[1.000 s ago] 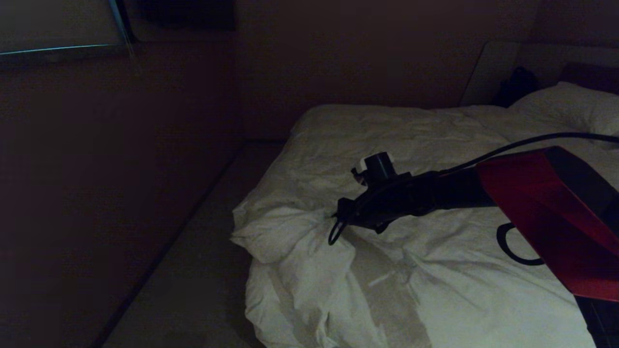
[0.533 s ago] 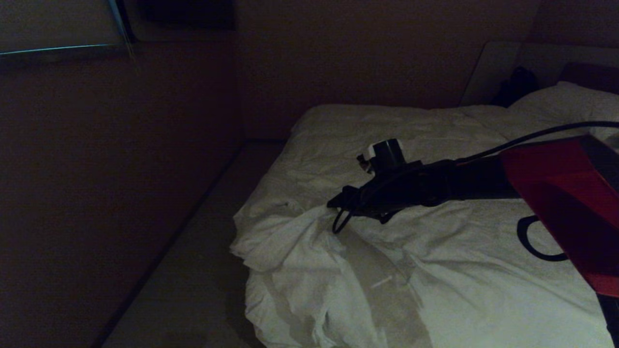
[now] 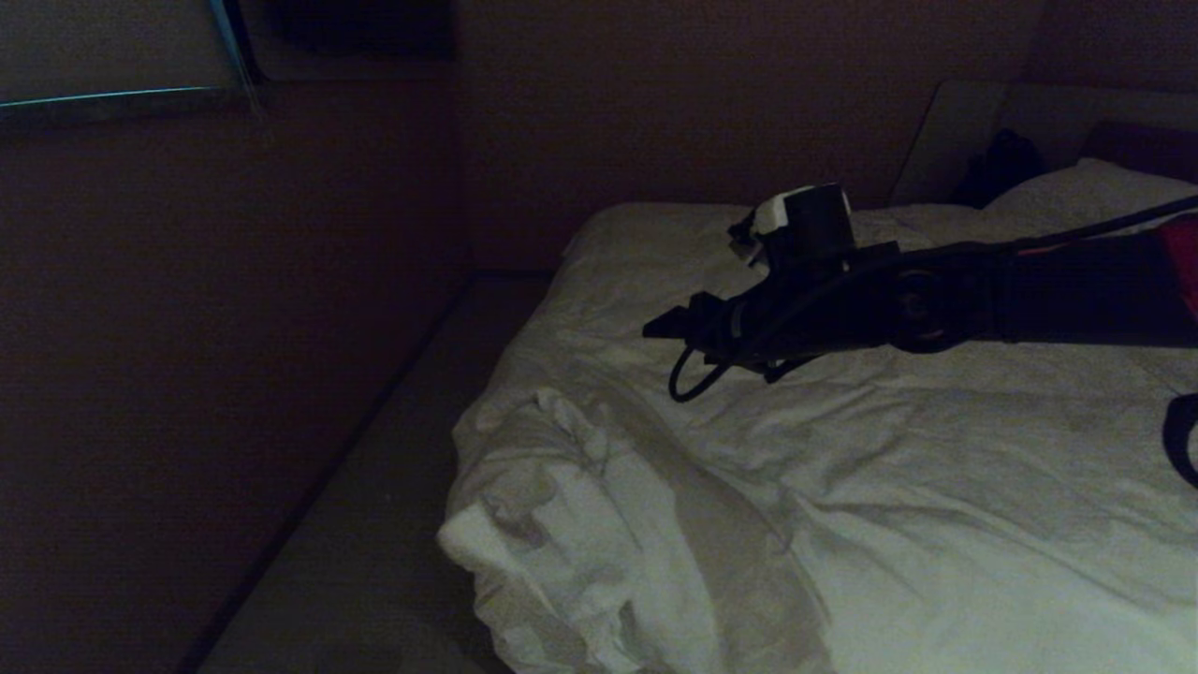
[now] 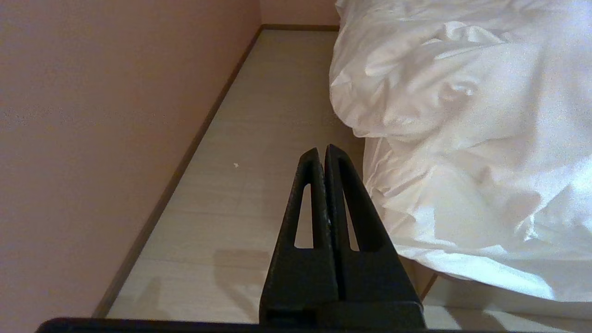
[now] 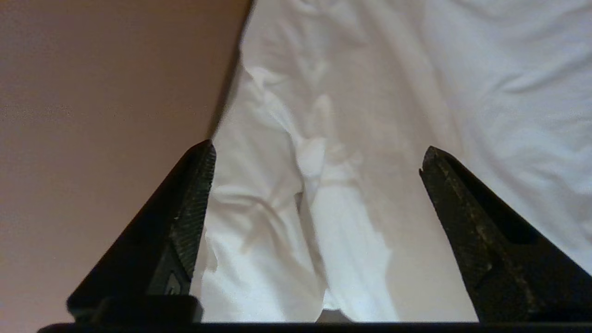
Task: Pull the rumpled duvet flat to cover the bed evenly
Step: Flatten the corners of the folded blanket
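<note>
Nearest the robot, at about 6 to 7 o'clock in the head view, the duvet (image 3: pixel 842 487) is bunching into a thick rumpled wad at the near left corner of the bed (image 3: pixel 950 140), folds piling up and drooping over the side toward the floor (image 3: pixel 374 524). The left gripper (image 4: pixel 322 155) is sitting parked low beside the bed edge, fingers pressed fully together, gripping nothing, pointing along the floor strip by the wall (image 4: pixel 92 115). Further in, around centre, the right gripper (image 3: pixel 669 323) is hovering above the cover with its jaws spread wide and empty; the right wrist view shows both fingers (image 5: pixel 189 203) apart with the crumpled ridge lying between and below them, no contact. Beyond, toward 1 o'clock, the cover is lying flatter, running up to a pillow (image 3: pixel 1095 187) by the headboard. Judging risk: with the fabric loose, the corner wad is likely staying heaped, so coverage is ending up uneven. The overhanging weight could be dragging more cover off the side. A next pinch on the ridge top could be catching only one thin layer, or the sheet underneath, and pulling would shift the wrong cloth. The dangling cable loop (image 3: pixel 693 384) under the wrist could be snagging a fold when the arm descends.
</note>
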`<state>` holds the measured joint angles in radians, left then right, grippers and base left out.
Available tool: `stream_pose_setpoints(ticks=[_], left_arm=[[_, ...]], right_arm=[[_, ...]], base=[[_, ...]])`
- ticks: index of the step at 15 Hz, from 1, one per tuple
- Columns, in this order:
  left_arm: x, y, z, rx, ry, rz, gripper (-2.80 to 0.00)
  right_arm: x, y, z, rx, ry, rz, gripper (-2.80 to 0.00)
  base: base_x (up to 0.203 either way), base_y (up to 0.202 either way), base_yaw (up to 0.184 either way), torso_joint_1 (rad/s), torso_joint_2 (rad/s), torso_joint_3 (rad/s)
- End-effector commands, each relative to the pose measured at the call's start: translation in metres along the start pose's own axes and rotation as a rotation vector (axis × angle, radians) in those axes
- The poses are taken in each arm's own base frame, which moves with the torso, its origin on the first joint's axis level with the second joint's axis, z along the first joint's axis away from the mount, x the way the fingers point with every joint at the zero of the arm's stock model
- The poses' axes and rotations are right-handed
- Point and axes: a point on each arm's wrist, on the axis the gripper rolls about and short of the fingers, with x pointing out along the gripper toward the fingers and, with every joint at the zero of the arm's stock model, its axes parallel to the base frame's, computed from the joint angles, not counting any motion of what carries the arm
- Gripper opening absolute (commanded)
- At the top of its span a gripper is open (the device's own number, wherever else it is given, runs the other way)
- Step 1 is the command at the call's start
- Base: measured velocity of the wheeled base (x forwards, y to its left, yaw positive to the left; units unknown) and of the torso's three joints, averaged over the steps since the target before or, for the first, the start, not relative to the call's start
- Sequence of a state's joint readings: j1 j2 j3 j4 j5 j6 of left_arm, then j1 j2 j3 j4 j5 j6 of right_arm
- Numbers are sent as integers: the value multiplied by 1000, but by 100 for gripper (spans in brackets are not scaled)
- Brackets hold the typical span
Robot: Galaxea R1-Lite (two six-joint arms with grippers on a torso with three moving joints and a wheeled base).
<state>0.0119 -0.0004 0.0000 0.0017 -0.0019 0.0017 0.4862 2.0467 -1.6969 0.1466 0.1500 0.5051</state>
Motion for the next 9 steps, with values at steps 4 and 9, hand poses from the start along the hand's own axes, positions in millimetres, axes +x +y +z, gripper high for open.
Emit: stream_pose_setpoints(ticks=[4,9], left_arm=[[0,0,0,0,0,1,-280],[0,0,0,0,0,1,-280]], right_arm=[[-58,17,10,-13,-69,47,0],[-111,29,18,-24,-142,81,-280]], base=[[0,0,0,0,0,0],[0,0,0,0,0,0]])
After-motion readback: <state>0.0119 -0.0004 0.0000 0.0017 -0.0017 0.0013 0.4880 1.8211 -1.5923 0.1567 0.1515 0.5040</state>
